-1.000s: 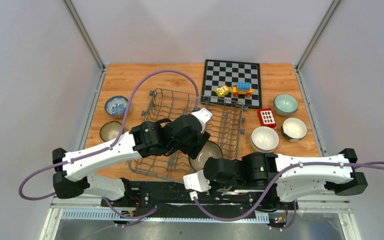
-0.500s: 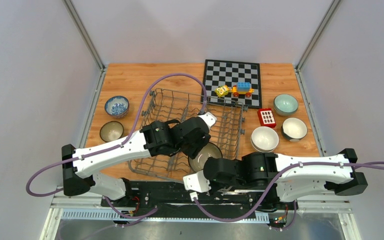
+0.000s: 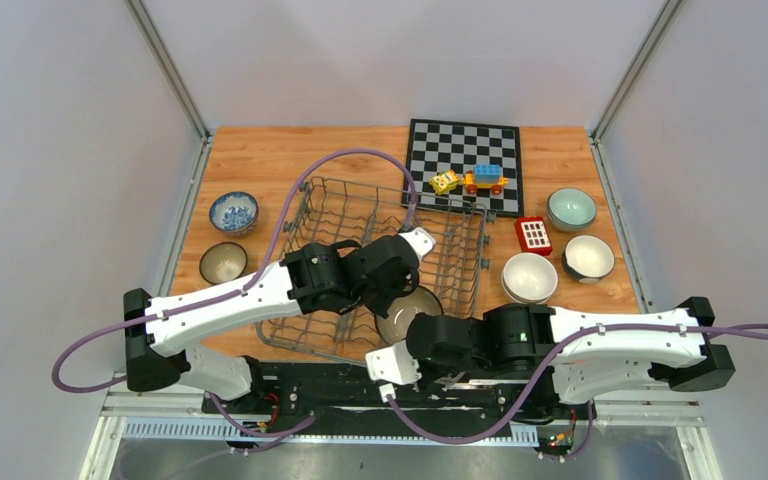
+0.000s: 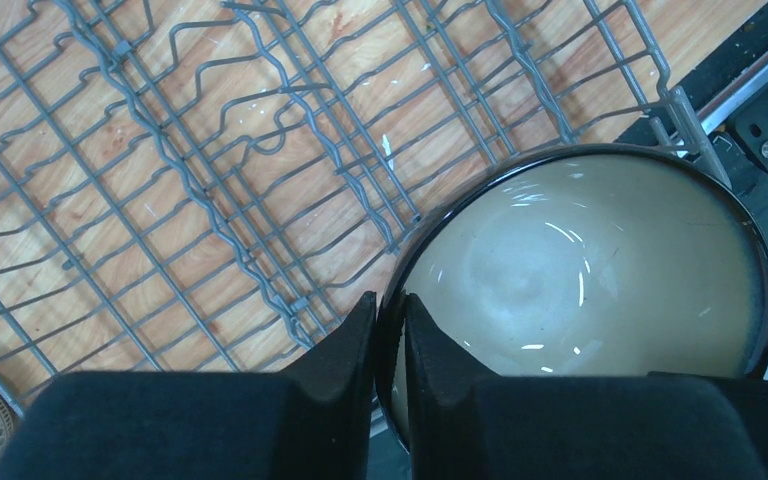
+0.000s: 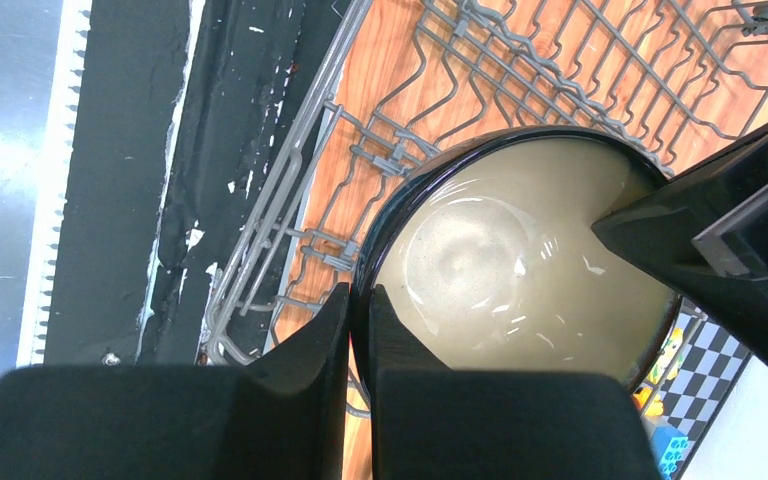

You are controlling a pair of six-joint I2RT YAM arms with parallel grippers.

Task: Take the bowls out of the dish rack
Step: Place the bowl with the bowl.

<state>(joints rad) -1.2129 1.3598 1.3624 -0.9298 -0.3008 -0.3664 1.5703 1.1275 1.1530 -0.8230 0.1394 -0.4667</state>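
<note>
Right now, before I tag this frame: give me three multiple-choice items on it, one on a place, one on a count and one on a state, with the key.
1. Where above the dish rack is the dark-rimmed bowl?
A) near right corner
B) far left corner
C) far middle

2. How many bowls stand on the table to the left of the rack?
A) none
B) two
C) four

3. How is the dark-rimmed bowl held?
A) untouched
B) by one gripper only
C) by both grippers

Key:
1 A: the top view shows it above the rack's near right corner.
2 B: a blue-and-white bowl and a brown bowl stand there.
3 C: in the wrist views, the left gripper and the right gripper each pinch its rim.
</note>
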